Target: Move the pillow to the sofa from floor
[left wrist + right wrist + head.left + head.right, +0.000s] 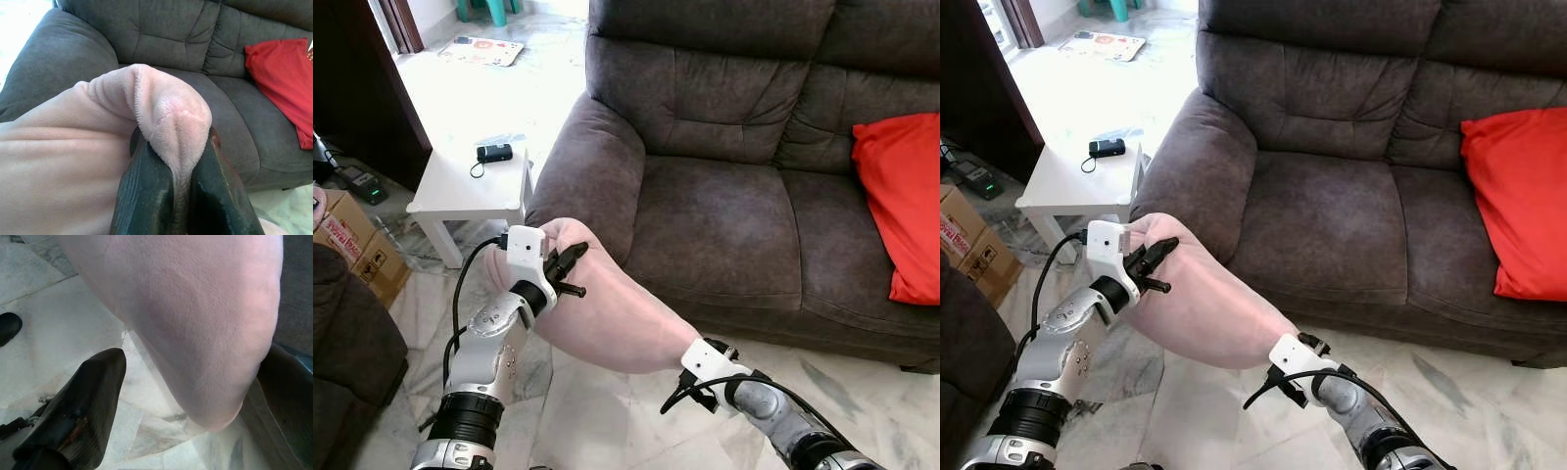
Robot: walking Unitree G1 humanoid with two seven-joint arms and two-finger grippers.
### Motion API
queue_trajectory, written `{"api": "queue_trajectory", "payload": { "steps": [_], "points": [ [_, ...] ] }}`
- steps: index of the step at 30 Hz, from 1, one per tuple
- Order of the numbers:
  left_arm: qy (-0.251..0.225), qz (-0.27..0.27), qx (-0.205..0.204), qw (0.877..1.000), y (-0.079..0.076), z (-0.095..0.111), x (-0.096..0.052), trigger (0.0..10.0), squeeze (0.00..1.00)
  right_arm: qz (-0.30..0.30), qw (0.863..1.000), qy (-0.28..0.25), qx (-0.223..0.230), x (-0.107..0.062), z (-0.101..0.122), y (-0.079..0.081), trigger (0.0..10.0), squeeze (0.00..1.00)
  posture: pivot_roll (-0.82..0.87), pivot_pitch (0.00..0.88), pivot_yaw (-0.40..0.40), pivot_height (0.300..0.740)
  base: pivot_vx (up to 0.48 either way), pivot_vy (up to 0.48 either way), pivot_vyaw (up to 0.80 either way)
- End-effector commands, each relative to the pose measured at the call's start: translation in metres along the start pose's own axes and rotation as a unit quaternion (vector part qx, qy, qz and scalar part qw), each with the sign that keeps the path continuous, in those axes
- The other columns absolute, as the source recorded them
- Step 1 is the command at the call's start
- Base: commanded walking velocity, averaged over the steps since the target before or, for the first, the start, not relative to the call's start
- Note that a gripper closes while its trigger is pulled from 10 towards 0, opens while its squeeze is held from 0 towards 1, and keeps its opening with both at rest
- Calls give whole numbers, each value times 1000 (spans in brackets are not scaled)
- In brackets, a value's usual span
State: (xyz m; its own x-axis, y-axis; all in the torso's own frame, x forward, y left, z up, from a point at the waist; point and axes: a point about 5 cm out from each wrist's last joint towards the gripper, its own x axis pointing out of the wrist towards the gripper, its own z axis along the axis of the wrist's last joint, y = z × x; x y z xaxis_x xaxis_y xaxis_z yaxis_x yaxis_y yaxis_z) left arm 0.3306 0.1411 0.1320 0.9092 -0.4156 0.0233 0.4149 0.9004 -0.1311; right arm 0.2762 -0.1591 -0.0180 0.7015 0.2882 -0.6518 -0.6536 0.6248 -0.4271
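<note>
A pale pink plush pillow (607, 313) hangs off the floor, slanting down to the right in front of the grey sofa (724, 206). My left gripper (579, 269) is shut on its upper corner; in the left wrist view the two black fingers (146, 196) pinch a fold of the plush. My right gripper (705, 367) sits at the pillow's lower end. In the right wrist view its fingers (83, 406) stand wide apart on either side of that end (195, 323), with floor showing between one finger and the fabric.
A red cushion (901, 196) lies on the sofa's right seat; the left seat is bare. A white side table (470, 186) with a small black device (494, 152) stands by the sofa's left arm. Cardboard boxes (352, 240) and a dark armchair (342, 343) are at my left.
</note>
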Motion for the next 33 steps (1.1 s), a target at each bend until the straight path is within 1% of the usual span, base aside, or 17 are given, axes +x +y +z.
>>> {"api": "queue_trajectory", "payload": {
  "steps": [1,2,3,12,16,24,28,33],
  "points": [
    [-53,-26,8,998,-6,23,1,10000,0,0,1000,6,5,0,-1,1,2039,0,50,95,-65,740,0,0,0],
    [-53,-26,8,998,-6,23,1,10000,0,0,1000,6,5,0,-1,1,2039,0,50,95,-65,740,0,0,0],
    [-52,-25,9,998,-6,23,0,10000,0,1,1000,4,6,1,-1,1,0,0,50,95,-65,740,0,0,0],
    [-48,-27,9,998,-8,21,1,10000,0,2,1000,1,2,1,1,2,0,0,45,95,-63,740,0,0,0],
    [-48,-28,8,998,-8,21,2,10000,0,7,1000,4,-9,1,1,3,0,0,47,95,-64,740,0,0,0],
    [-47,-24,10,999,-7,21,2,10000,0,11,1000,4,-8,1,-1,4,0,0,48,92,-62,740,0,0,0],
    [-43,-22,12,999,-7,19,2,10000,0,2,1000,2,0,1,-1,3,0,0,44,79,-58,740,0,0,0],
    [-40,-23,12,999,-7,17,2,10000,0,-2,1000,4,-2,0,-2,1,0,0,33,70,-52,740,0,0,0]
  ]
}}
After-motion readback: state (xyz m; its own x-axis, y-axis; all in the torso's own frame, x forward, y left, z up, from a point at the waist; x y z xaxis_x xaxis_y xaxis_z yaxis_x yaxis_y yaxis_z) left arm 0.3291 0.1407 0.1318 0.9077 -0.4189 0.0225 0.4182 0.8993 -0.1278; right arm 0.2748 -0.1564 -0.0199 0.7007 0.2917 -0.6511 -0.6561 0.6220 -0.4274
